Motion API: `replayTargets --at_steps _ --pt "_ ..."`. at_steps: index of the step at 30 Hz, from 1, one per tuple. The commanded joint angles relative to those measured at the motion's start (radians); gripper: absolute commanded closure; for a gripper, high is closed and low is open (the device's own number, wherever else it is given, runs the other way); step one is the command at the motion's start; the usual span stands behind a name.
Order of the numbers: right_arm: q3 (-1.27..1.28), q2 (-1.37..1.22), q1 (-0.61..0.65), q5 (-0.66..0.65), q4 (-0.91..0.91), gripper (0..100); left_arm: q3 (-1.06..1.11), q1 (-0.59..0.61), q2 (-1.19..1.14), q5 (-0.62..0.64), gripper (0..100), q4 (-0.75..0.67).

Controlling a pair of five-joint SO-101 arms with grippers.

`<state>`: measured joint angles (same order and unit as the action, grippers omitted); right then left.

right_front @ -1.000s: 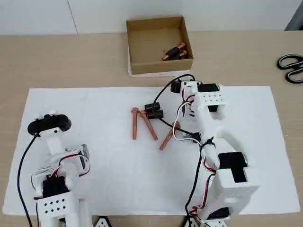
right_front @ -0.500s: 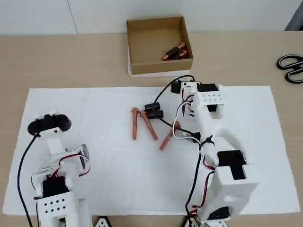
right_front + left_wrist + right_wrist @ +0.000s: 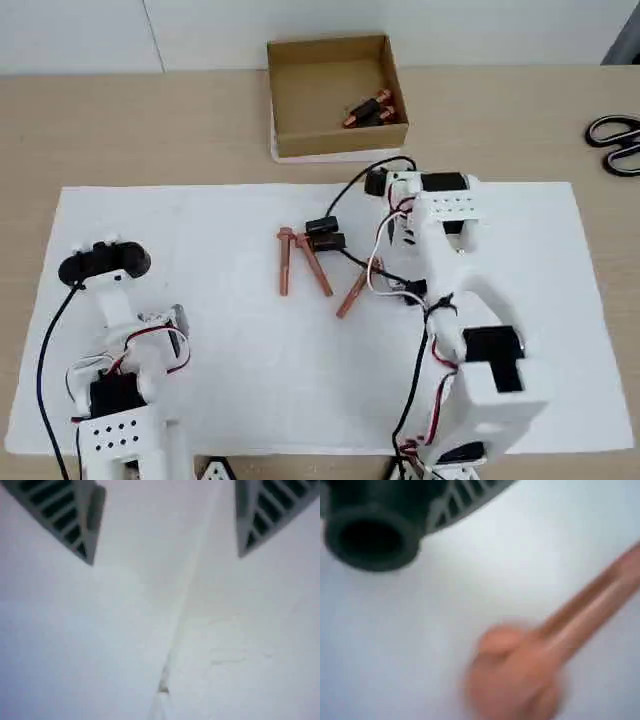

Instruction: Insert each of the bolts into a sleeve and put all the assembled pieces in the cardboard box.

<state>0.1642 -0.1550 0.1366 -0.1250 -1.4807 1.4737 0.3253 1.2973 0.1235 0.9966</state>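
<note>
My left claw (image 3: 165, 525) gapes wide and empty over the white sheet (image 3: 100, 655). My right claw (image 3: 415, 515) pinches a black sleeve (image 3: 370, 537) close by a loose bolt (image 3: 555, 635). I judge mating is in hand: next, line bore with shank, then the cardboard box (image 3: 335, 143)

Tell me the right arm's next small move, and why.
Probably shift the sleeve sideways until its bore lines up with the shank of the nearest bolt. The right hand seems shut on the sleeve, whose open end is visible. The bolt lies loose on the white sheet just beside it, not yet inserted.
</note>
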Motion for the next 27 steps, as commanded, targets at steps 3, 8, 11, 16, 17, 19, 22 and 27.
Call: replayTargets --at_steps 3,8,11,16,17,19,22,27 --pt "-0.097 0.277 -0.008 -0.011 -0.07 99.5 -0.058 -0.002 0.015 0.0 82 0.025" --pt "-0.057 0.4 -0.021 -0.06 -0.074 99.5 -0.162 0.002 0.014 0.002 82 0.123" --pt "0.0 0.444 -0.064 -0.095 -0.074 99.5 -0.229 0.002 0.014 0.002 82 0.157" --pt "0.052 0.516 -0.188 -0.098 -0.084 99.5 -0.321 -0.003 0.014 0.002 82 0.155" --pt "0.049 0.526 -0.205 -0.103 -0.105 99.5 -0.343 -0.003 0.012 0.002 82 0.152" --pt "0.04 0.538 -0.22 -0.127 -0.139 99.5 -0.381 -0.005 0.008 0.028 82 0.138" --pt "0.038 0.552 -0.226 -0.137 -0.151 99.5 -0.427 -0.023 0.005 0.092 83 0.126" --pt "0.04 0.545 -0.225 -0.143 -0.153 99.5 -0.473 -0.19 0.005 0.106 95 0.124"
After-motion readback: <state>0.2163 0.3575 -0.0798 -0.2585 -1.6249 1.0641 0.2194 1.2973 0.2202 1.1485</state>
